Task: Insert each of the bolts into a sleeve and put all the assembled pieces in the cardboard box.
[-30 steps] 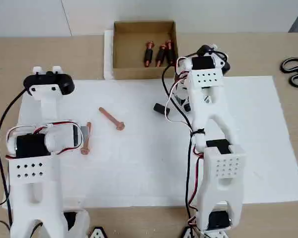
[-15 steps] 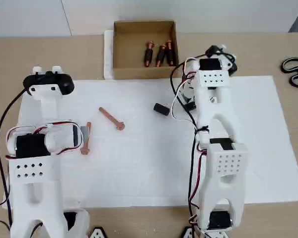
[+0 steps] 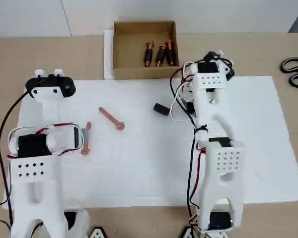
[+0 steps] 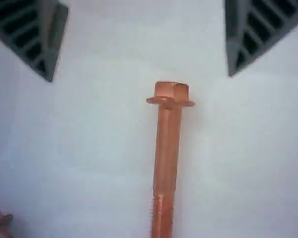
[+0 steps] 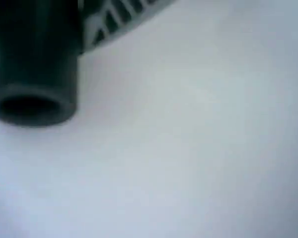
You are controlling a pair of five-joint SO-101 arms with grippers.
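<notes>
The box (image 3: pixel 120 49) sits at the far side of the bench (image 3: pixel 49 54), with three assembled pieces (image 3: pixel 160 53) lying side by side inside it, toward its right wall. A white sheet (image 3: pixel 139 168) begins right at the box's near side.

On that sheet a black sleeve (image 3: pixel 161 108) lies loose, a little way out from the box's near right corner. The right gripper (image 3: pixel 188 102) is just beside it, on the sleeve's right. From where I stand I cannot tell whether that gripper is open or closed.

Two bare bolts lie farther out from the box, off toward its left. The slanted bolt (image 3: pixel 111 119) lies alone on the sheet. The other bolt (image 4: pixel 168 158) lies close against the left arm (image 3: pixel 37 148), farther from the box again. The left gripper (image 4: pixel 139 72) hangs over this one with its fingers (image 4: pixel 35 34) spread wide. They sit just past the bolt's head, one to each side, and touch nothing.

A pair of scissors (image 3: pixel 295 69) lies on the bare bench well to the right of the box.
</notes>
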